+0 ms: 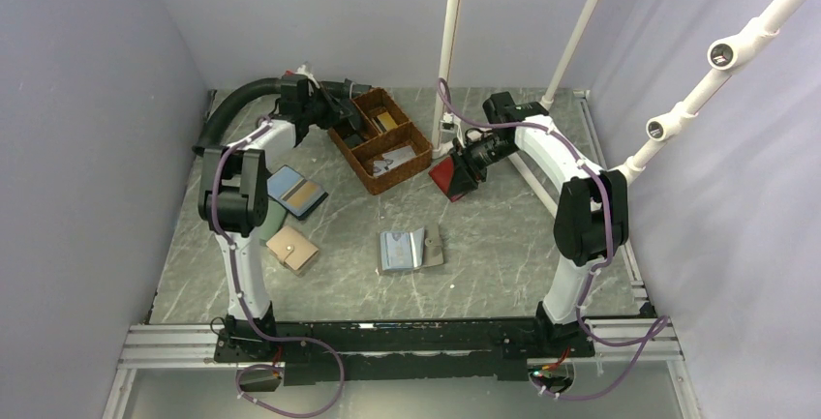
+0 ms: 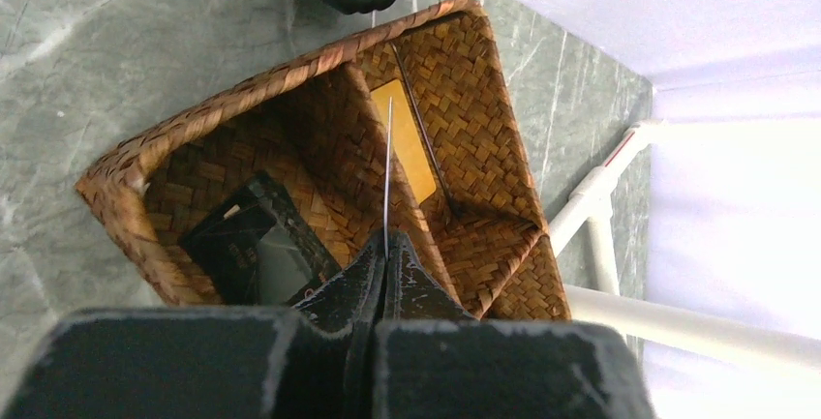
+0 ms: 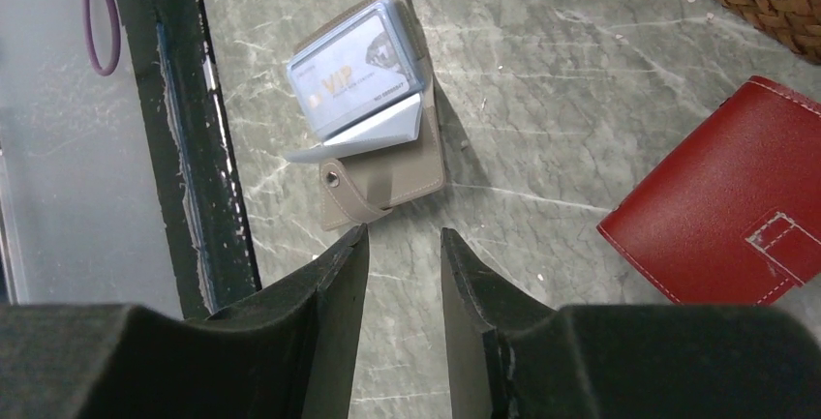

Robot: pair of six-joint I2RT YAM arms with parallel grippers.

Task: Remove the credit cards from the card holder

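The card holder (image 1: 410,250) lies open on the table's middle, taupe outside, light blue inside. In the right wrist view the holder (image 3: 387,163) shows a pale "VIP" credit card (image 3: 353,75) in its slot and its tab. My left gripper (image 2: 386,245) is shut on a thin card (image 2: 387,172), seen edge-on, above the wicker basket (image 2: 116,182). In the top view it (image 1: 350,109) hovers over the basket (image 1: 411,163). My right gripper (image 3: 402,235) is open and empty above bare table, near the holder's tab. It shows in the top view (image 1: 465,169) by the red wallet.
The basket holds a yellow card (image 2: 407,143) and a dark card (image 2: 247,250). A red wallet (image 3: 736,206) lies near my right gripper. A blue wallet with tan panel (image 1: 295,192) and a tan wallet (image 1: 292,249) lie left. White poles (image 1: 450,51) stand right of the basket.
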